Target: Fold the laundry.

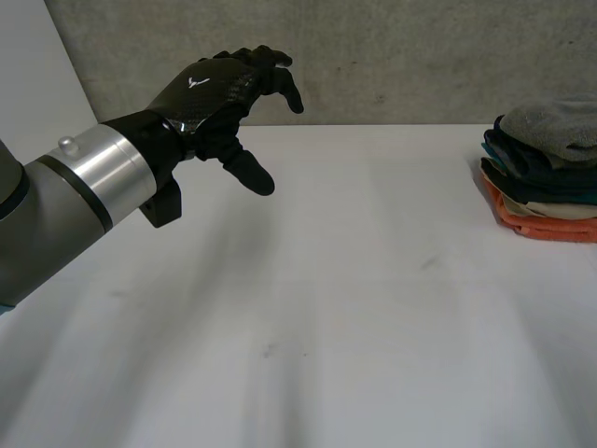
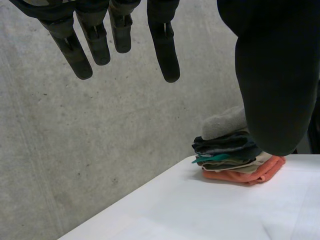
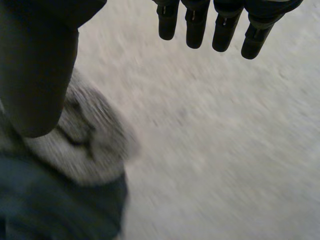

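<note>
A stack of folded laundry (image 1: 546, 173) sits at the table's far right edge, with an orange piece at the bottom, dark blue and teal pieces above it and a grey piece (image 1: 560, 126) on top. My left hand (image 1: 215, 93) hovers above the table's far left part, open and empty. In its wrist view its fingers (image 2: 165, 45) hang straight, and the stack (image 2: 235, 155) lies far beyond them. My right hand (image 3: 35, 65) is open just to the right of the stack. Its thumb shows in front of the grey piece, its fingers (image 3: 225, 30) are straight, and nothing is held.
The white table (image 1: 354, 299) stretches bare between my left arm and the stack. A grey concrete wall (image 1: 373, 56) rises right behind the table's far edge.
</note>
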You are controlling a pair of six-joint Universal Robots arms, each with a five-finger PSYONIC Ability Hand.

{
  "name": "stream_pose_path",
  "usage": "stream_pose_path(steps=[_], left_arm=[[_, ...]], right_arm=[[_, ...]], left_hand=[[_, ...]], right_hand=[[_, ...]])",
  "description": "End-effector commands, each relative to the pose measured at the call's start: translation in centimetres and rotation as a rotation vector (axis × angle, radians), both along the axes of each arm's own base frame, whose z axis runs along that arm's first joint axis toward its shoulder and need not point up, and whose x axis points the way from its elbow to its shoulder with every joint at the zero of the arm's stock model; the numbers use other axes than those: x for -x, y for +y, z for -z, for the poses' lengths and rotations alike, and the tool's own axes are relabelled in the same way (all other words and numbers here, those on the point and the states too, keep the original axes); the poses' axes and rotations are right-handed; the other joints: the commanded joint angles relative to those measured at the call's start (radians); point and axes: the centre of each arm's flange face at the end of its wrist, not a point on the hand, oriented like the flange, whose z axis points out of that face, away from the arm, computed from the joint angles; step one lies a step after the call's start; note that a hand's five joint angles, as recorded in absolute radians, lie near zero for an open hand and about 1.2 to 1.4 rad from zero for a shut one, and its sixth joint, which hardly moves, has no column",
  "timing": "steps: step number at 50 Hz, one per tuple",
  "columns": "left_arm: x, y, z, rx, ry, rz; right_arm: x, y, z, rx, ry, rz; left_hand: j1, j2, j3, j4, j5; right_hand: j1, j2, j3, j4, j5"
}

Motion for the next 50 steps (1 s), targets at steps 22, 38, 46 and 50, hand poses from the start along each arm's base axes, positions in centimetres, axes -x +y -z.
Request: stream_pose_path(steps=[22, 38, 46, 50], left_arm=[[-10.2, -4.7, -7.9, 0.154, 0.104, -0.587], [-21.5, -14.4, 10.2, -0.101, -0.66, -0.859], [-22.4, -15.7, 11.8, -0.126, -0.642, -0.888], [-22.1, -16.4, 11.2, -0.078, -0.589, -0.908]], right_arm=[[-22.6, 10.7, -11.1, 0.578, 0.111, -0.449], [-30.4, 16.9, 3.5, -0.077, 0.177, -0.584], [-30.5, 17.2, 4.3, -0.054, 0.2, -0.551], [-30.4, 17.2, 4.0, -0.032, 0.19, -0.542]], left_hand=[[-0.415, -0.034, -0.039, -0.033, -0.049], [-0.415, -0.034, -0.039, -0.033, -0.049], [-0.415, -0.034, -0.039, -0.033, -0.049], [-0.415, -0.034, -0.039, -0.033, -0.049]], right_hand=[[-0.051, -0.036, -0.032, -0.036, -0.049], [-0.051, -0.036, -0.032, -0.036, -0.049], [-0.051, -0.036, -0.032, -0.036, -0.049], [-0.051, -0.036, -0.032, -0.036, -0.049]])
